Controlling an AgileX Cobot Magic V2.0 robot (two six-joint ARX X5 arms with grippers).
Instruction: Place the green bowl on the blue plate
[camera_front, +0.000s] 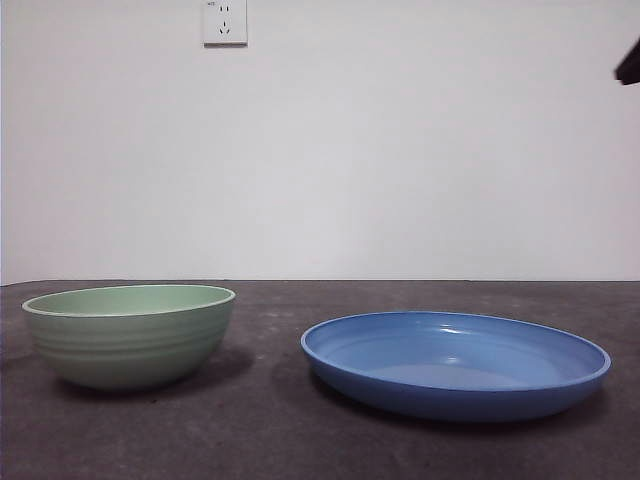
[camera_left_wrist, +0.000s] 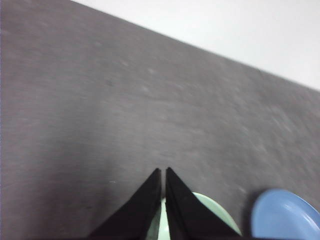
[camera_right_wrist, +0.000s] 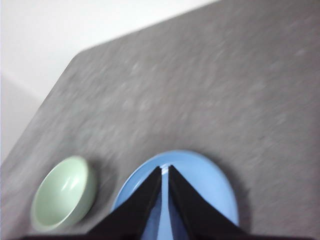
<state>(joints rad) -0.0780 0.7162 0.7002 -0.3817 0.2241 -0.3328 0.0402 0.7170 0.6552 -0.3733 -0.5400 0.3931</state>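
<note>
- On the dark grey table (camera_front: 270, 440) in the front view, the green bowl (camera_front: 130, 335) stands upright, well apart from the blue plate (camera_front: 455, 365) beside it; a black arm tip (camera_front: 629, 62) shows at a top corner, and a wall socket (camera_front: 224, 22) sits on the white wall.
- From the left wrist view, the left gripper (camera_left_wrist: 163, 172) hangs high above the green bowl (camera_left_wrist: 220, 215), its jaws pressed nearly together and holding nothing; the blue plate (camera_left_wrist: 285, 215) lies just beside the bowl.
- From the right wrist view, the right gripper (camera_right_wrist: 165, 169) hovers high over the blue plate (camera_right_wrist: 210, 180), jaws likewise closed on nothing; the green bowl (camera_right_wrist: 62, 192) sits near the plate, not touching it.
</note>
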